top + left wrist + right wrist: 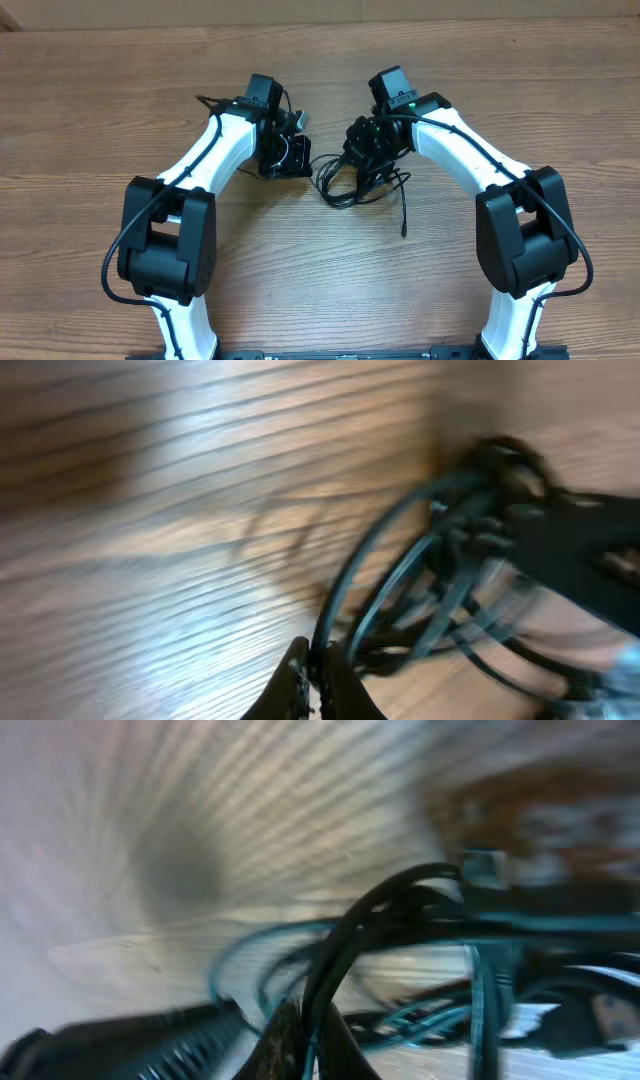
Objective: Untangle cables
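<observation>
The cables (350,190) hang in a small bundle over the middle of the tabletop (300,290). We think they are mostly knotted, with just one end trailing loose, so most of the job is left. Our left hand (312,678) and right hand (305,1040) lean in low from each side, each pinched shut on a cable.

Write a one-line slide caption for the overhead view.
Left gripper and right gripper, both shut on the cables tangled over a wooden table.
</observation>
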